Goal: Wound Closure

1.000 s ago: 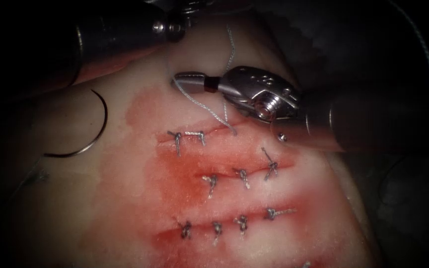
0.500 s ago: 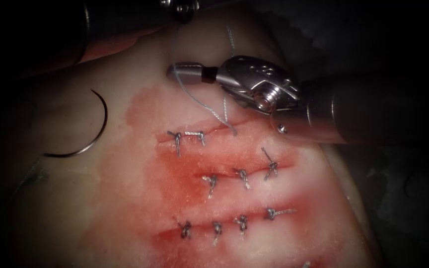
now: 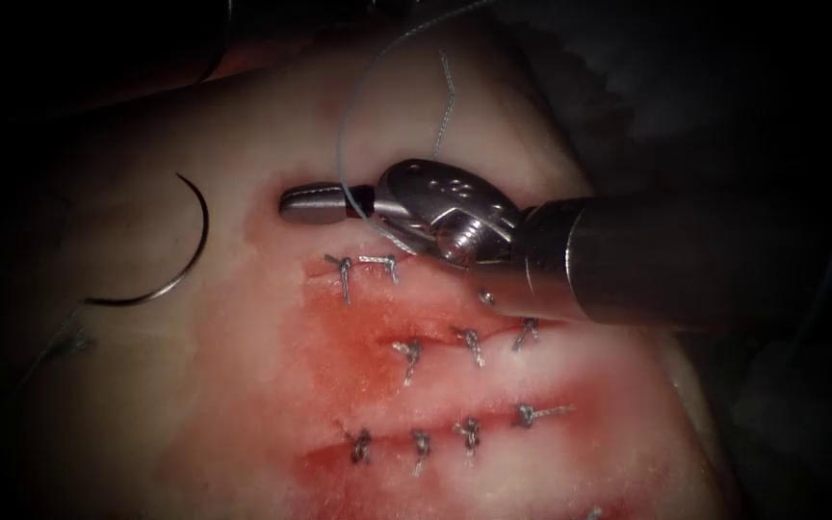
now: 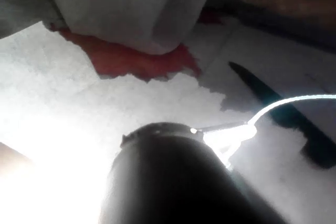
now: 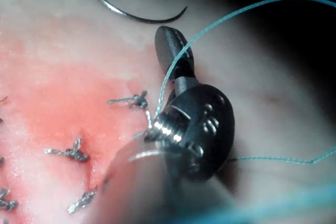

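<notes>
Right gripper [image 3: 315, 202] moved down-left, jaws closed, thread [image 3: 344, 144] draped over, probably not gripped; needle [image 3: 170, 260] lies free on tissue [image 3: 146, 404]; left gripper's state unclear.

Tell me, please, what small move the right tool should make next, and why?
Probably swing the right claw toward the short thread end: the claw is shut, empty, with thread draped across it, and the needle lies free on the tissue left of the cuts. What the left tool holds is unclear.

Right pincer [image 3: 315, 202] — silver, screw-pinned wrist on a dark shaft [image 3: 686, 260]
</notes>
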Action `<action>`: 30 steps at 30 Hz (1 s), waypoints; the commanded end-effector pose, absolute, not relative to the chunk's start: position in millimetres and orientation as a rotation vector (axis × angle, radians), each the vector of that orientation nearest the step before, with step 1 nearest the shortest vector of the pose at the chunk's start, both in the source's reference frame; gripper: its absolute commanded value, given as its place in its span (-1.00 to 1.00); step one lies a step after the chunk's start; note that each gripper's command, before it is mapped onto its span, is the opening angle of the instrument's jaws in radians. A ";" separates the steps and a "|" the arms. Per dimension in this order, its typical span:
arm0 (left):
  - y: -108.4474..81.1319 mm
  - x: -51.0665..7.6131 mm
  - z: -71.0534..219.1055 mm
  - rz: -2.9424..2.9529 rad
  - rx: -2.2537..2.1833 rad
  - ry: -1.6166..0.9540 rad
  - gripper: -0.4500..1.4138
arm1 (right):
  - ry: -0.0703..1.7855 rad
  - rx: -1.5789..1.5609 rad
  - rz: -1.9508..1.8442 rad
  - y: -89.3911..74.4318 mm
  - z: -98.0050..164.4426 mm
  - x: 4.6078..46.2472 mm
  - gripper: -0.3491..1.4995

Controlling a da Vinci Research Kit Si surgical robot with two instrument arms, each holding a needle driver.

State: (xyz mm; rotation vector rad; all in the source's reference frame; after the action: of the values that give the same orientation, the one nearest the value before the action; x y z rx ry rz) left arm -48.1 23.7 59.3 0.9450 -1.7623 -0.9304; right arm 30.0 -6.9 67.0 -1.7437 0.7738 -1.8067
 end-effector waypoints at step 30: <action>21.9 -44.8 70.2 -0.961 0.806 -1.771 -1.00 | 1.051 -1.696 -1.222 -10.2 68.4 30.7 -1.00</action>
State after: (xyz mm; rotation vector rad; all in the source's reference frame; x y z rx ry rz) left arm -44.4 20.5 70.4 0.8088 -1.7627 -0.9649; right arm 29.7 -10.3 68.1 -1.6980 1.0462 -1.2274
